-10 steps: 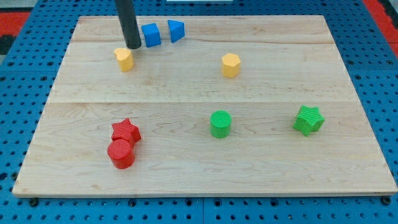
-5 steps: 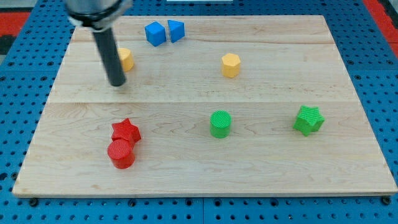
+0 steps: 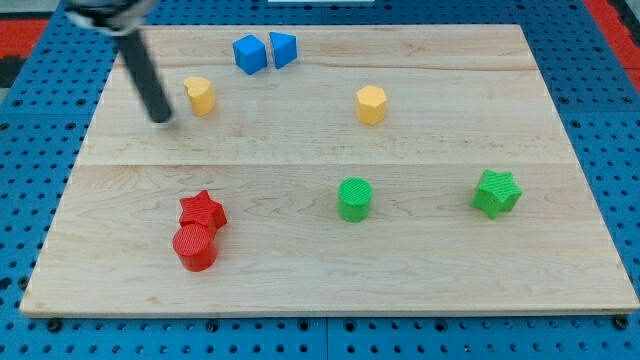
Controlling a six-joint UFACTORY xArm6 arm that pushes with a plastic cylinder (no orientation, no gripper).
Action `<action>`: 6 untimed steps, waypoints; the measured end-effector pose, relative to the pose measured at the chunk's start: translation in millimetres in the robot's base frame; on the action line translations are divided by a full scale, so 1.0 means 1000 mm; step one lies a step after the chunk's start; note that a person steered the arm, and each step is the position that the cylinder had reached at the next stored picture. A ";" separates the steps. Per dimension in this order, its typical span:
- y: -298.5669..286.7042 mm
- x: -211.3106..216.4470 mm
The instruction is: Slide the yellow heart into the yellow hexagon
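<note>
Yellow heart (image 3: pixel 200 96) sits near your desk's (image 3: pixel 300 270) top left, well apart from the yellow hexagon (image 3: pixel 371 104), with my tip (image 3: pixel 161 118) just left of it; no pincer exists, so the push remains.

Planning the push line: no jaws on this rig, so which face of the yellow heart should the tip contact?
Its left face. The yellow hexagon lies to the right of the yellow heart in a nearly level line, and my tip already sits left of it, slightly low.
</note>
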State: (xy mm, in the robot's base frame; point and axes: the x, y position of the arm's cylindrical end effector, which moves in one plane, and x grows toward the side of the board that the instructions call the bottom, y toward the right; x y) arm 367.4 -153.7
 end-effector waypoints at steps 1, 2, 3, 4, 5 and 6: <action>-0.058 -0.031; -0.076 -0.043; 0.007 -0.060; 0.071 -0.034; 0.090 -0.025; 0.145 -0.009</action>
